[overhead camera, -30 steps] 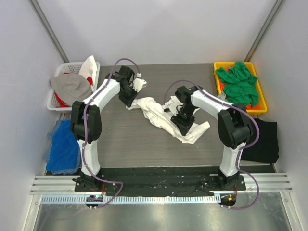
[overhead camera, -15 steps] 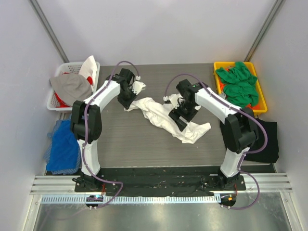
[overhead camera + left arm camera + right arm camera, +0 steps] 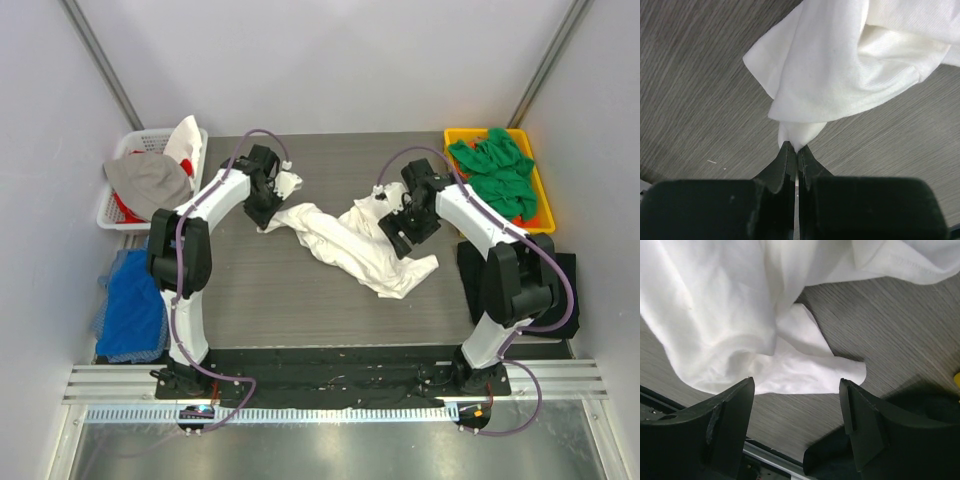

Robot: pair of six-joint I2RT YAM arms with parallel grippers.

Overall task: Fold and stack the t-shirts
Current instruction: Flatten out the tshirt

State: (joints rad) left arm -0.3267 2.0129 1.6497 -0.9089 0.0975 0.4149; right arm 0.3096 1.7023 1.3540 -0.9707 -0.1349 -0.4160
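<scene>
At mid-table the crumpled white cotton t-shirt (image 3: 350,250) lies twisted; spreading it flat seems the step in hand. Over it the right gripper (image 3: 795,390) hangs wide and empty; farther back the left gripper (image 3: 794,148) pinches a corner, so next the right should seize an opposite edge

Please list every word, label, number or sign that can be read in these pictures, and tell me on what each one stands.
No text can be read in any view.
White shirt: plain cloth, no print showing.
White cloth in the basket: red marks, too small to read.
Green shirts and yellow bin: no lettering visible.
</scene>
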